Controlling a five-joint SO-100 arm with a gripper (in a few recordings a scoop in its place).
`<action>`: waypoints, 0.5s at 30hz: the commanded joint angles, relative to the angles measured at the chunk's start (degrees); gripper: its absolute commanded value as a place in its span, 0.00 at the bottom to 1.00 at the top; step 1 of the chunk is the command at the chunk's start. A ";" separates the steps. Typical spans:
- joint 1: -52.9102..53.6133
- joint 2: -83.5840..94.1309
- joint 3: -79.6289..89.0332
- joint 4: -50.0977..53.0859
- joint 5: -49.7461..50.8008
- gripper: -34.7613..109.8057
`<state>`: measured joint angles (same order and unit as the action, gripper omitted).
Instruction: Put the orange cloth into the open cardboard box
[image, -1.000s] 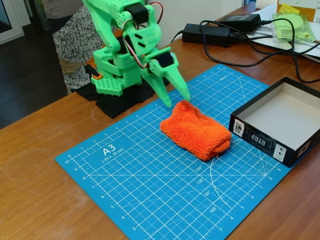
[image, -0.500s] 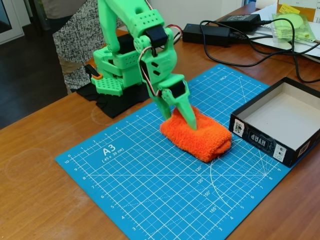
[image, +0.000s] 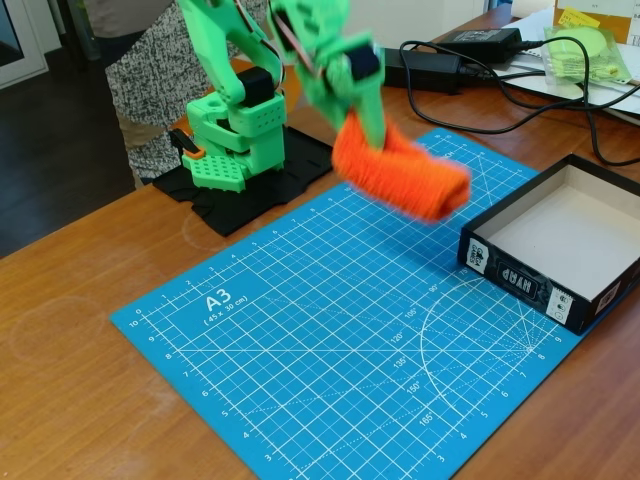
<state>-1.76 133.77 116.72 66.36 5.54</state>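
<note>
In the fixed view the green gripper (image: 366, 128) gripped one end of the fluffy bright orange cloth (image: 410, 176), held above the blue cutting mat (image: 300, 330), left of the shallow black-walled cardboard box (image: 560, 240)

Blue cutting mat (image: 300, 340), black power adapters (image: 440, 60) behind.

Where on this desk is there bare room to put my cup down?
The blue cutting mat lies bare from its near edge up to the open cardboard box. The wood left of it is free too. Cables and power bricks crowd the far side.
</note>
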 joint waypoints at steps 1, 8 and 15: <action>-3.60 -11.34 -11.69 -0.26 6.68 0.24; -2.02 -47.90 -40.78 -1.14 7.91 0.24; -9.67 -83.76 -94.39 18.98 9.84 0.24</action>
<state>-6.59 61.52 49.39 77.70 14.59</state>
